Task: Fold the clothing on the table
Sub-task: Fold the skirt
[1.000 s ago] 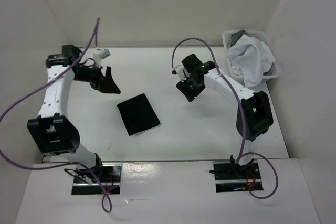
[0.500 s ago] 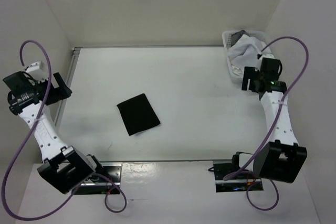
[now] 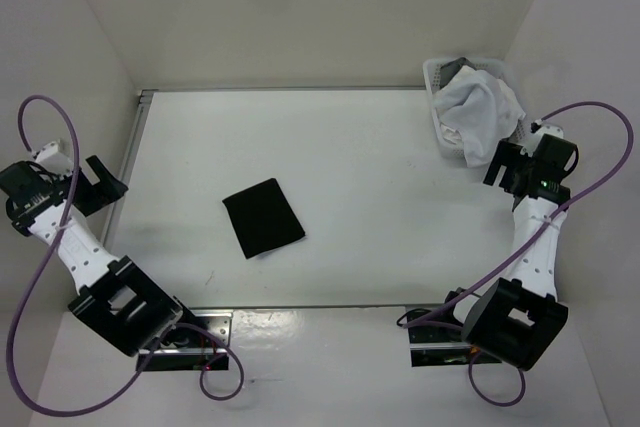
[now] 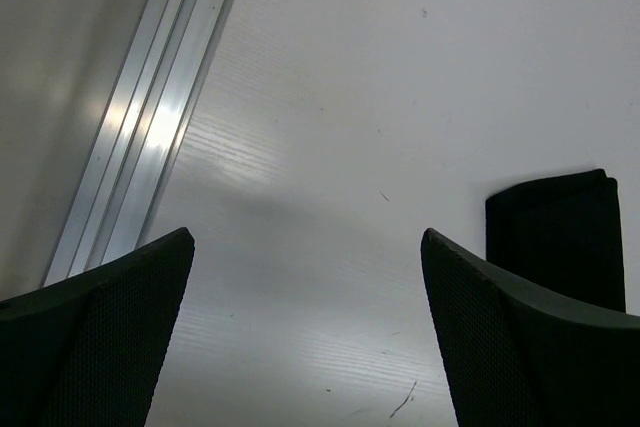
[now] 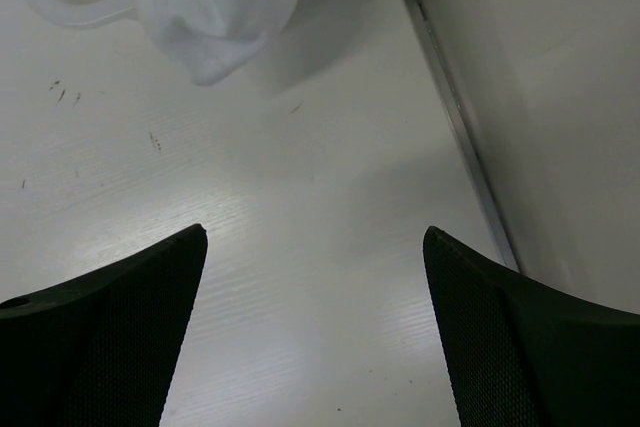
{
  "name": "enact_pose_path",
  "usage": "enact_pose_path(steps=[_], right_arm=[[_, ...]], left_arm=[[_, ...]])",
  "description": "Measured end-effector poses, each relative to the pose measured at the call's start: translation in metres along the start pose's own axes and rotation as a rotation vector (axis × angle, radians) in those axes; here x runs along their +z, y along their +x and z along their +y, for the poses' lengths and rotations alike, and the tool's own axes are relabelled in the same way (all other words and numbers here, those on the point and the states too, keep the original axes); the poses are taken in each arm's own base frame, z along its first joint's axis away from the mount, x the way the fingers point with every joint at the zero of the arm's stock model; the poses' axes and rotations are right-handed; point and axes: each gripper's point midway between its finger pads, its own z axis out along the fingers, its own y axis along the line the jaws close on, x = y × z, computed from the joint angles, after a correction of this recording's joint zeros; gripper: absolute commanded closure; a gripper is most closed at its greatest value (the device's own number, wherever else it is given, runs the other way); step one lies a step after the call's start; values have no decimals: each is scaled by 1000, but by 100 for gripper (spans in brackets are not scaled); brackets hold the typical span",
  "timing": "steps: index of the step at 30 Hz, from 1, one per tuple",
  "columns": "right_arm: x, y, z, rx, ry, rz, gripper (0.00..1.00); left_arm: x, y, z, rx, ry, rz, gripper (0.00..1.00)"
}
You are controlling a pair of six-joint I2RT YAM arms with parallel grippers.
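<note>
The clothing (image 3: 264, 218) is a small black rectangle lying flat on the white table (image 3: 350, 147), left of centre. Its end also shows at the right of the left wrist view, as the clothing (image 4: 555, 237) beyond my finger. My left gripper (image 3: 104, 179) hangs open at the table's left edge, well clear of the clothing, and in its own view the left gripper (image 4: 306, 237) has only bare table between its fingers. My right gripper (image 3: 505, 167) is open at the far right, beside the basket, and the right gripper (image 5: 315, 232) holds nothing.
A white plastic basket (image 3: 440, 77) with a white cloth bundle (image 3: 480, 112) stands at the back right; the bundle (image 5: 220, 7) droops over its rim. A metal rail (image 3: 130, 152) runs along the left edge. White walls enclose the table.
Both arms have swung out from the middle of the table to its left and right sides. The right gripper has opened wider. The clothing has not moved.
</note>
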Motion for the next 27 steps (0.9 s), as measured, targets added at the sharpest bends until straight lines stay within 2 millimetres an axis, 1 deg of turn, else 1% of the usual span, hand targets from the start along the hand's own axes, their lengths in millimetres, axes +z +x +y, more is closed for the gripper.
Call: enact_pose_path(steps=[3, 5, 10, 16, 26, 27], right_arm=[[-1, -1, 4, -7, -26, -6, 7], [-1, -2, 6, -15, -39, -9, 7], [-1, -2, 9, -22, -58, -12, 7], [0, 4, 11, -28, -73, -1, 7], [0, 4, 12, -40, -83, -3, 7], [0, 4, 12, -40, -82, -3, 5]], left_arm=[[-12, -8, -9, 36, 12, -53, 0], [-14, -12, -13, 49, 20, -72, 0], [-13, -12, -13, 65, 28, -70, 0], [-13, -12, -14, 66, 34, -71, 0], [-13, -12, -16, 66, 44, -72, 0], [-13, -12, -16, 66, 45, -72, 0]])
